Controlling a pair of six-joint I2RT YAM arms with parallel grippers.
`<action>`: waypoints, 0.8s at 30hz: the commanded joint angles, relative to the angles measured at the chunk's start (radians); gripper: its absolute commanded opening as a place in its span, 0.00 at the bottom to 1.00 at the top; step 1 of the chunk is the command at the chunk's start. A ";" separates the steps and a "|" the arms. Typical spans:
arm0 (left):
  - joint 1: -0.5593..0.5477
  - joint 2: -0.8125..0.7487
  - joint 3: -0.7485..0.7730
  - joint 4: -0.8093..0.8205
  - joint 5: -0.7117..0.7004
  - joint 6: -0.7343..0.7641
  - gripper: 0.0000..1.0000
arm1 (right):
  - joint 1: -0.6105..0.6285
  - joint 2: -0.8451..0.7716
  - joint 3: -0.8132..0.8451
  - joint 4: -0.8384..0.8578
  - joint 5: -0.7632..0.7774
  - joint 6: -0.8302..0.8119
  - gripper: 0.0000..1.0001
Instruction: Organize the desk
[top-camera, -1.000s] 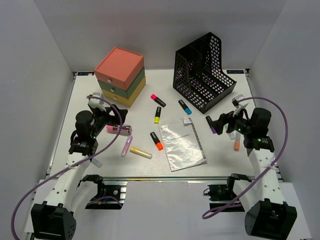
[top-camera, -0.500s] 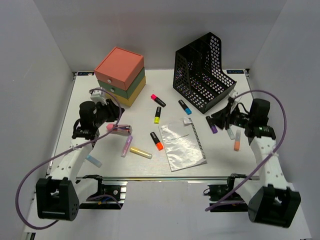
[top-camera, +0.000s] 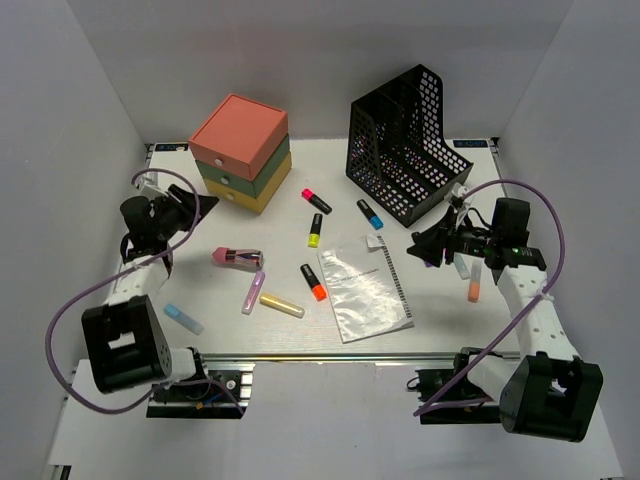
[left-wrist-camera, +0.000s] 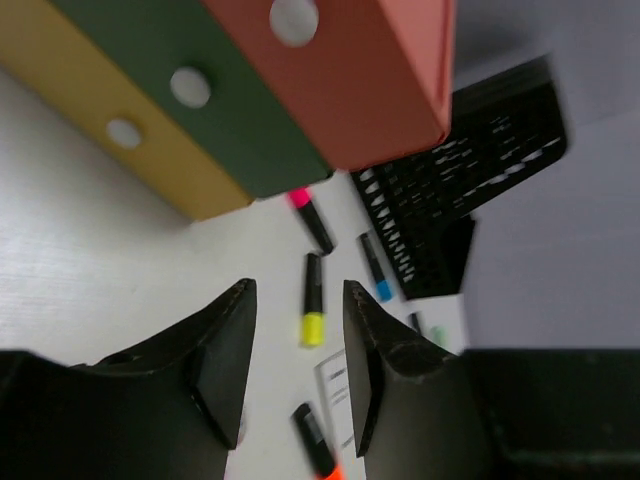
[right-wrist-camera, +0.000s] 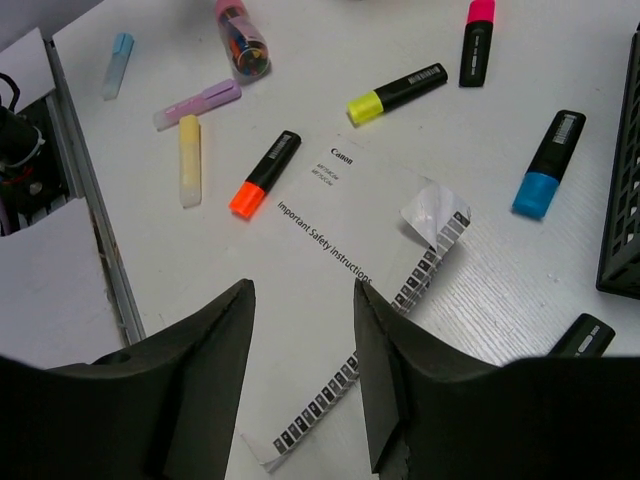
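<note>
The white desk (top-camera: 450, 315) holds scattered highlighters, a leaflet (top-camera: 365, 290) and a pink tube (top-camera: 237, 258). My left gripper (top-camera: 188, 208) hovers at the far left, pointing at the stacked drawer box (top-camera: 240, 150). In the left wrist view this gripper (left-wrist-camera: 297, 290) is open and holds nothing, with a yellow highlighter (left-wrist-camera: 313, 300) on the desk beyond. My right gripper (top-camera: 420, 244) hangs at the right, in front of the black file holder (top-camera: 405, 150). In the right wrist view that gripper (right-wrist-camera: 302, 290) is open and bare above the leaflet (right-wrist-camera: 330, 270).
Black-bodied highlighters lie mid-desk: pink (top-camera: 315, 198), yellow (top-camera: 315, 230), blue (top-camera: 369, 213), orange (top-camera: 313, 282). Pastel ones lie lower left: purple (top-camera: 254, 292), yellow (top-camera: 281, 305), blue (top-camera: 183, 318). An orange pastel one (top-camera: 474, 282) lies right. A metal rail (top-camera: 330, 355) lines the near edge.
My left arm has swung back to the left, away from the pink tube. The right gripper has moved slightly left. Both pairs of jaws stand narrower than before.
</note>
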 joint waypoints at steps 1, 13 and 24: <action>0.030 0.071 -0.029 0.388 0.165 -0.271 0.51 | 0.006 -0.030 0.017 -0.051 -0.024 -0.084 0.50; 0.041 0.343 0.104 0.730 0.193 -0.470 0.73 | 0.003 -0.041 0.001 -0.048 -0.013 -0.118 0.49; 0.041 0.472 0.219 0.684 0.174 -0.447 0.70 | 0.006 -0.012 -0.003 -0.042 0.016 -0.121 0.49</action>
